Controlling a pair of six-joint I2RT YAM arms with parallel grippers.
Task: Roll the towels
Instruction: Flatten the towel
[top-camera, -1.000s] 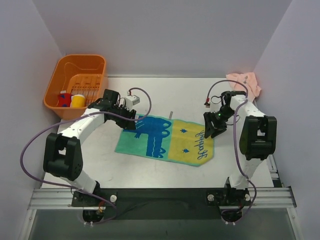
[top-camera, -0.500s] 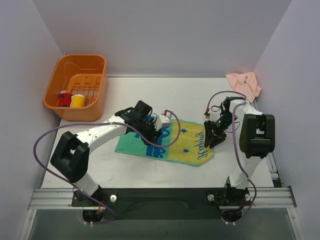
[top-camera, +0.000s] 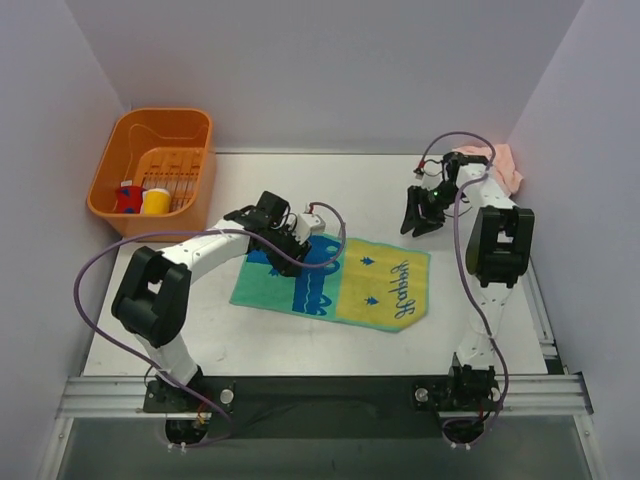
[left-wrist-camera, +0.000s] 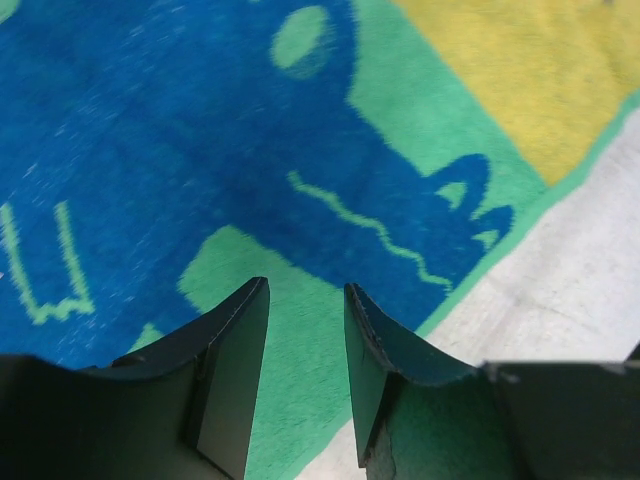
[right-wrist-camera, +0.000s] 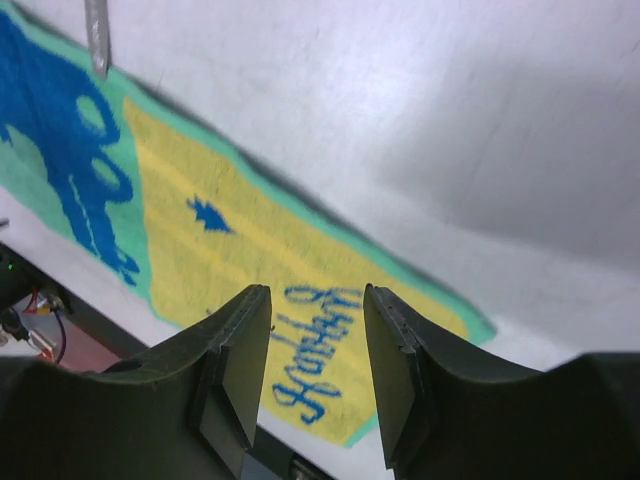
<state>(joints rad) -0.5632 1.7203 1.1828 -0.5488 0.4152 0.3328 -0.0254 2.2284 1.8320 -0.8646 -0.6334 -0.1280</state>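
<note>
A printed towel (top-camera: 340, 280) lies flat on the white table, its left half green with blue shapes, its right half yellow with blue writing. My left gripper (top-camera: 290, 257) is open and empty, low over the green and blue half (left-wrist-camera: 200, 150); the left wrist view shows bare cloth between the jaws (left-wrist-camera: 305, 300). My right gripper (top-camera: 418, 220) is open and empty, raised above the table behind the towel's right end; its wrist view (right-wrist-camera: 318, 300) looks down on the yellow half (right-wrist-camera: 250, 250). The pale pink towel (top-camera: 492, 162) lies crumpled at the back right corner.
An orange basket (top-camera: 190, 125) stands at the back left with a red and a yellow object inside. A small grey strip (right-wrist-camera: 97, 35) lies at the towel's far edge. Purple cables trail from both arms. Walls close in on three sides.
My left gripper swung from the towel's back left corner onto its green and blue half. My right gripper moved back from the towel's right edge. The towel stayed flat.
</note>
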